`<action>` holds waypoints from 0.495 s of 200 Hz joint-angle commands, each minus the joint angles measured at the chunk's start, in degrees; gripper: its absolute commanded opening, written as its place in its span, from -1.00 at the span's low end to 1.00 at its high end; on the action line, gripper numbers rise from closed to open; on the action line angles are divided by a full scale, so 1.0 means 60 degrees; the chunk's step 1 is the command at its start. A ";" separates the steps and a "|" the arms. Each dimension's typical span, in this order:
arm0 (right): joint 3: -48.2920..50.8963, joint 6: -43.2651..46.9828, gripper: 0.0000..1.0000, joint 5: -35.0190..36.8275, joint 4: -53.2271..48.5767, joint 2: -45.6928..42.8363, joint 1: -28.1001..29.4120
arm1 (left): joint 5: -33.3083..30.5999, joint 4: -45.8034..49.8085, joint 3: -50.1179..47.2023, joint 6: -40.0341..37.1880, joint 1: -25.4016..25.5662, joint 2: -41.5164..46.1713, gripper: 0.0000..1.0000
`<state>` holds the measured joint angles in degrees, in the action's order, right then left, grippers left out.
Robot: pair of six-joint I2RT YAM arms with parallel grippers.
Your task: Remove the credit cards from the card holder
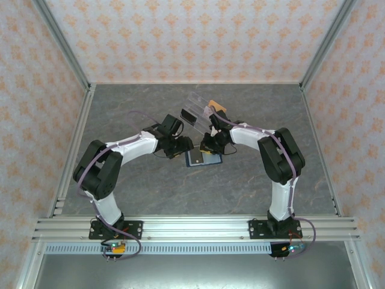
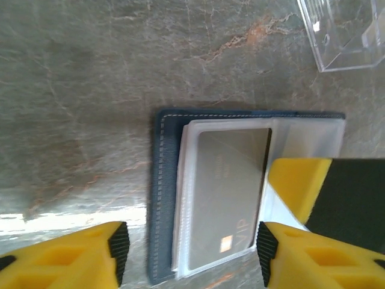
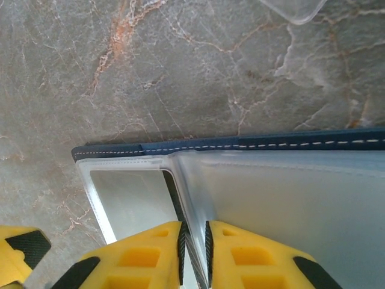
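Note:
The navy card holder (image 1: 201,159) lies open on the table, its clear sleeve pages showing. A grey-brown card (image 2: 231,186) marked VIP sits inside one sleeve. My left gripper (image 2: 191,250) is open, its fingers wide apart on either side of the holder's (image 2: 161,180) near end and above it. My right gripper (image 3: 194,256) is slightly open around the edge of a clear sleeve page of the holder (image 3: 240,143), near the spine. The same card (image 3: 129,198) shows through the sleeve to its left. An orange-tan card (image 1: 218,108) lies by the clear box.
A clear acrylic box (image 1: 195,112) stands just behind the holder, its corner in the left wrist view (image 2: 346,36). The right arm's yellow finger (image 2: 298,180) overlaps the holder's right side. Patterned walls ring the grey marble table (image 1: 150,192).

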<state>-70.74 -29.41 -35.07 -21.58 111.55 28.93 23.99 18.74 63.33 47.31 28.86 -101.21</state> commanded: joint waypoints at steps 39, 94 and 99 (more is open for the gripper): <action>-0.0017 -0.0096 -0.63 0.0303 -0.0153 0.0209 -0.0031 | 0.0632 -0.0258 0.0696 0.0075 0.0181 -0.0903 -0.38; 0.0028 -0.0046 -0.64 0.0294 -0.0183 0.0179 -0.0037 | 0.0257 0.0130 0.0857 -0.0017 0.0185 -0.1221 -0.53; 0.0047 -0.0040 -0.64 0.0293 -0.0182 0.0166 -0.0042 | 0.0265 0.0141 0.0857 -0.0034 0.0190 -0.1258 -0.56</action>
<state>-70.74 -29.41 -34.89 -21.56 112.03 28.84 26.76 17.76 66.70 47.99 29.65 -108.29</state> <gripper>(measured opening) 0.182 0.243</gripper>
